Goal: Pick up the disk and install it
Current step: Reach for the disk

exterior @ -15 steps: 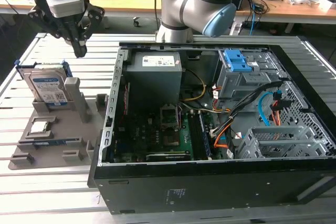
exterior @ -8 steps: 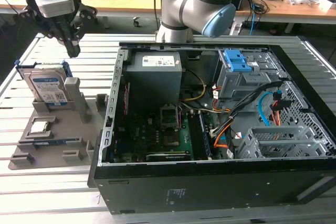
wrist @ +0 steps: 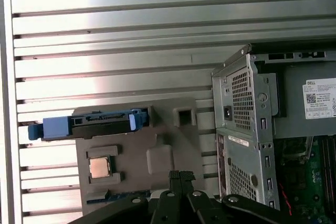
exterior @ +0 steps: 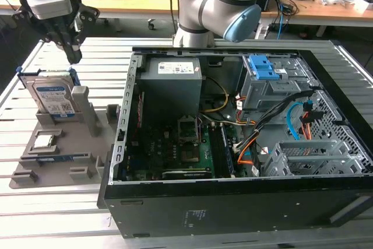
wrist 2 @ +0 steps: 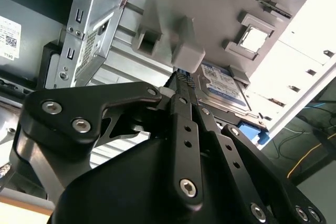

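Slatted metal worktable [exterior: 52, 214], wooden desks [exterior: 116, 1] behind, loose cables [exterior: 282, 21], bright glare.

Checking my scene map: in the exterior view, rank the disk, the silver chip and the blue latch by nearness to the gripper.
1. disk, upright in the grey holder, beside the gripper.
2. silver chip, lower on that holder.
3. blue latch, inside the case, exterior view's right.

Exterior view high over case [exterior: 233, 211], both wrist views share grey tray [wrist: 131, 140]
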Robot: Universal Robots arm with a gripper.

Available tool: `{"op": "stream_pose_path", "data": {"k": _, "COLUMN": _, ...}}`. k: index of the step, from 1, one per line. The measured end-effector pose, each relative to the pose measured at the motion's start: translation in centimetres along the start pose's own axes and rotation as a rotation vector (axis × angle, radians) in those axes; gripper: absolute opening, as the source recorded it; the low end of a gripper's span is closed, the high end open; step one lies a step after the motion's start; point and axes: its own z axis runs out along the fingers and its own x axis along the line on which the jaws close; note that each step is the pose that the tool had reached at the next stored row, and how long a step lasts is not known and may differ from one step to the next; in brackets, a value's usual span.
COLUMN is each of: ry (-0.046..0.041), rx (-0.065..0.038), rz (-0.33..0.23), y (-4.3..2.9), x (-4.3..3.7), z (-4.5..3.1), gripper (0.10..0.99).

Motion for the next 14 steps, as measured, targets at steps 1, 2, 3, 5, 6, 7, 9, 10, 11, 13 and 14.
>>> {"op": "stream_pose_path", "data": {"k": 1, "ry": 0.0, "rx": 0.0, "rz": 0.0, "y": -0.01, "x": 0.18, "z": -0.01, "gripper": 0.106}}
{"op": "stream_pose_path", "data": {"k": 2, "ry": 0.0, "rx": 0.0, "rz": 0.0, "y": -0.02, "x": 0.28, "z": -0.01, "gripper": 0.106}}
{"op": "stream_pose_path", "data": {"k": 3, "ry": 0.0, "rx": 0.0, "rz": 0.0, "y": -0.03, "x": 0.44, "z": -0.01, "gripper": 0.106}}
{"op": "stream_pose_path", "data": {"k": 5, "ry": 0.0, "rx": 0.0, "rz": 0.0, "y": -0.05, "x": 0.74, "z": -0.02, "gripper": 0.106}}
{"op": "stream_pose_path", "data": {"k": 6, "ry": -0.0001, "rx": 0.0, "rz": 0.0, "y": -0.06, "x": 0.84, "z": -0.02, "gripper": 0.106}}
{"op": "stream_pose_path", "data": {"k": 7, "ry": 0.0, "rx": 0.0, "rz": 0.0, "y": -0.08, "x": 1.04, "z": -0.03, "gripper": 0.106}}
{"op": "stream_pose_path", "data": {"k": 9, "ry": 0.0, "rx": 0.0, "rz": 0.0, "y": -0.12, "x": 1.55, "z": -0.04, "gripper": 0.106}}
{"op": "stream_pose_path", "data": {"k": 10, "ry": 0.0, "rx": 0.0, "rz": 0.0, "y": -0.13, "x": 1.68, "z": -0.05, "gripper": 0.106}}
{"op": "stream_pose_path", "data": {"k": 11, "ry": 0.0, "rx": 0.0, "rz": 0.0, "y": -0.14, "x": 1.79, "z": -0.05, "gripper": 0.106}}
{"op": "stream_pose_path", "data": {"k": 13, "ry": 0.0, "rx": 0.0, "rz": 0.0, "y": -0.16, "x": 2.19, "z": -0.06, "gripper": 0.106}}
{"op": "stream_pose_path", "data": {"k": 14, "ry": 0.0, "rx": 0.0, "rz": 0.0, "y": -0.18, "x": 2.36, "z": -0.06, "gripper": 0.106}}
